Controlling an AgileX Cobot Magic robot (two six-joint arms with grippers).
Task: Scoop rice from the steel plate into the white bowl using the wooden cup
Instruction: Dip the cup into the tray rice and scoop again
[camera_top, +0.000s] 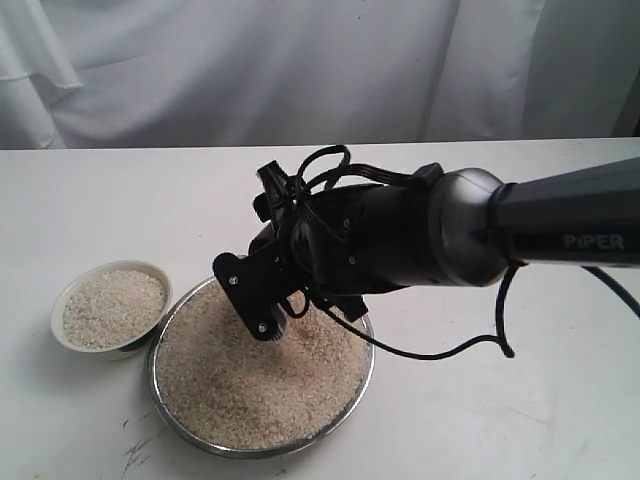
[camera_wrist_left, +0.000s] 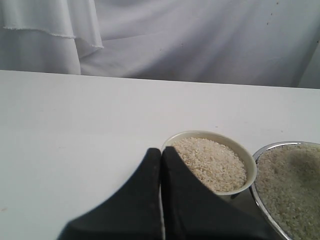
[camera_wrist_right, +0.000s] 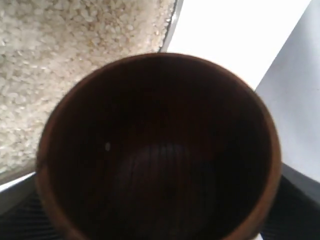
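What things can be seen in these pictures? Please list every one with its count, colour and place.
table: one, white, under everything
cloth: one, white, hanging behind the table
plate: one, shiny steel, on the table
bowl: one, cream-white, close beside the plate
rice: two heaps, off-white, in plate and bowl
cup: one, reddish-brown wood, over the plate's edge, almost empty
right arm: one, black, reaching over the plate
cable: one, black, looping under the right arm
right gripper: one, black, holding the cup
left gripper: one, black, shut, near the bowl

We see a white table, faintly scuffed near its front edge. Behind it hangs a creased white curtain.
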